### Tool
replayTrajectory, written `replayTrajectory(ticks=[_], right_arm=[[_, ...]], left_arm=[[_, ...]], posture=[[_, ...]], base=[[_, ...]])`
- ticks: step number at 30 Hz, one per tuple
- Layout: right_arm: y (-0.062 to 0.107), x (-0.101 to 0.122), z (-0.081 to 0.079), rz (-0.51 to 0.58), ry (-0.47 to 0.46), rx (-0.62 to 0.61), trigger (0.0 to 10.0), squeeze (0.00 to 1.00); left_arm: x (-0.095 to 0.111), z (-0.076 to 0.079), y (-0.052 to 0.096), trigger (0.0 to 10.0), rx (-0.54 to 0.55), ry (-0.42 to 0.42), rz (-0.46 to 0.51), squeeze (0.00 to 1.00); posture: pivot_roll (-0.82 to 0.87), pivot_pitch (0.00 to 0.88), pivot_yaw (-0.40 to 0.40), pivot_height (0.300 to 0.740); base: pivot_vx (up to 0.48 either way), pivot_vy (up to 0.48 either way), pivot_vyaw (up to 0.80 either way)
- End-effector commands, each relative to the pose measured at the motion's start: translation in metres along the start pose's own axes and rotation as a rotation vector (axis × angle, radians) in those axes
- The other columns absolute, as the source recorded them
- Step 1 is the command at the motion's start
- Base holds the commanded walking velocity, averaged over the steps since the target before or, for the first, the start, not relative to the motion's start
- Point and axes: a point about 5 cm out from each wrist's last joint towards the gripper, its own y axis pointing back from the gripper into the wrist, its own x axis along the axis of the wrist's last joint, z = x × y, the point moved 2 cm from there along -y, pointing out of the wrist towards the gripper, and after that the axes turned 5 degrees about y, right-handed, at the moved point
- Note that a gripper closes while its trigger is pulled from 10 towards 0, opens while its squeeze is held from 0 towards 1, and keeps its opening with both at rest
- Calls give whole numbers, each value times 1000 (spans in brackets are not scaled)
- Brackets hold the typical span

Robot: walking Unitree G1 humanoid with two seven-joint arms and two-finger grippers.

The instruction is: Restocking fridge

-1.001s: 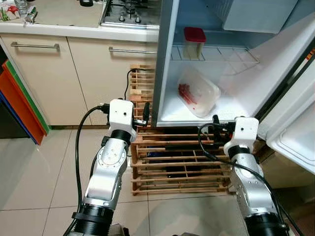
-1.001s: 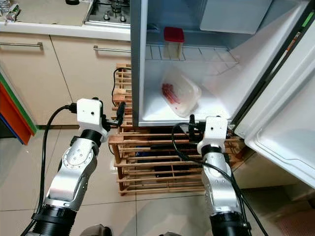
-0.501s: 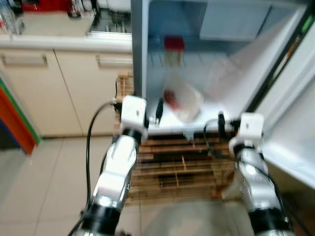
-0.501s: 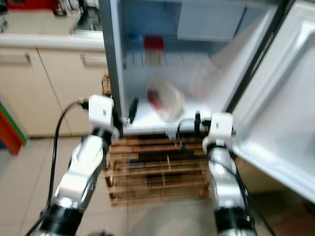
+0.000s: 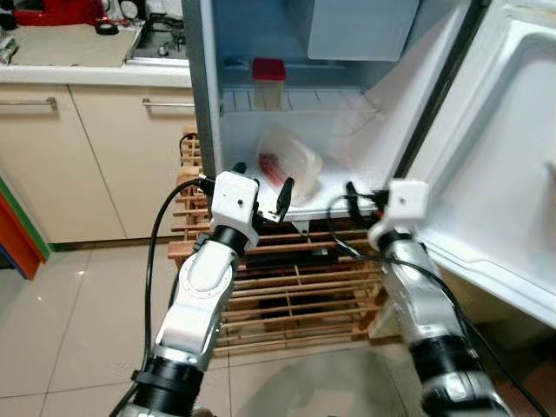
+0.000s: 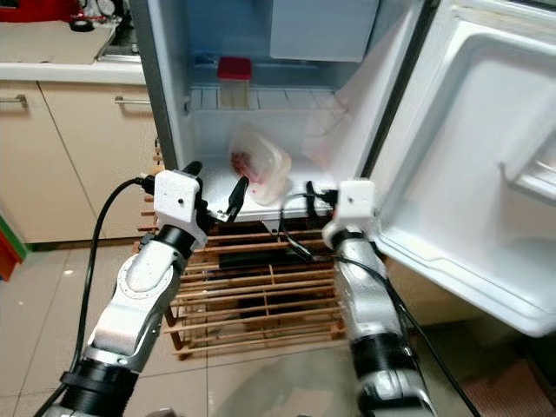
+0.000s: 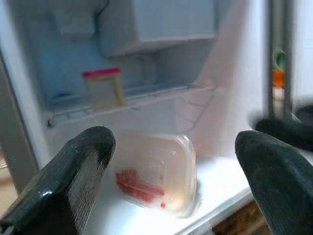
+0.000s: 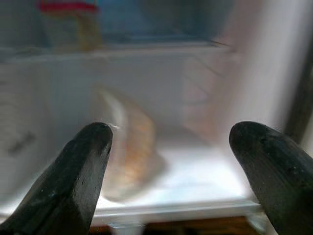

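Note:
The fridge stands open. On its lower shelf [image 5: 347, 178] a clear plastic container [image 5: 288, 165] with red food lies tilted. A red-lidded tub [image 5: 268, 82] stands on the wire shelf above. My left gripper [image 5: 261, 184] is open at the shelf's front edge, just in front of the container and apart from it; in the left wrist view the container [image 7: 156, 176] lies beyond the left gripper [image 7: 173, 142]. My right gripper [image 8: 171, 129] is open too, at the shelf's front edge to the right of the container [image 8: 127, 142], holding nothing.
The fridge door [image 5: 495, 156] hangs open at the right, close to my right arm. A wooden slatted rack [image 5: 295, 278] sits under the fridge. Beige cabinets [image 5: 104, 165] and a counter with a hob [image 5: 161, 43] run along the left. Tiled floor lies below.
The whole view has shifted and cleared from blur: the camera turned to the right. Both grippers now sit higher, at the shelf's front edge. The container has not moved.

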Motion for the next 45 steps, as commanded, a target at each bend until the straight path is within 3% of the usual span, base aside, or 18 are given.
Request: replayTrajectory(ticks=[1,12,20,21,25,26,27,28,35,45], right_arm=[[-5,-3,-1,-33,-20,17,10000,0],[-15,-7,-7,-62,-59,16,10000,0],[-14,-11,-5,-66,-56,-39,10000,0],[-13,-12,-6,-69,-55,-40,10000,1000],[-11,-14,-7,-80,-61,-49,10000,1000],[-10,-15,-6,-70,-70,-69,10000,612],[-10,-15,-6,-70,-70,-69,10000,612],[-9,-17,-6,-76,-79,-75,0,0],[-7,-19,-5,-78,-77,-105,0,0],[-11,-13,-2,-62,-75,-119,0,0]], left_arm=[[-7,14,8,10000,-69,-64,-13,0],[0,19,35,10000,-16,-25,-44,0],[6,31,36,10000,-78,-46,-72,0],[5,30,35,10000,-79,-50,-75,0],[5,29,33,10000,-80,-51,-76,0],[7,28,29,10000,-83,-40,-77,0],[7,28,29,10000,-83,-40,-77,0],[7,29,28,10000,-85,-28,-80,0],[4,32,28,10000,-93,3,-97,0],[3,30,27,10000,-85,-14,-107,0]], posture=[[99,42,-76,740],[133,120,-58,740],[130,112,-53,740],[126,106,-51,740],[122,103,-49,740],[118,101,-47,740],[118,101,-47,740],[116,98,-46,740],[111,95,-45,740],[113,99,-43,740]], base=[[0,0,0],[0,0,0],[0,0,0],[0,0,0],[0,0,0],[0,0,0],[0,0,0],[0,0,0],[0,0,0],[0,0,0]])
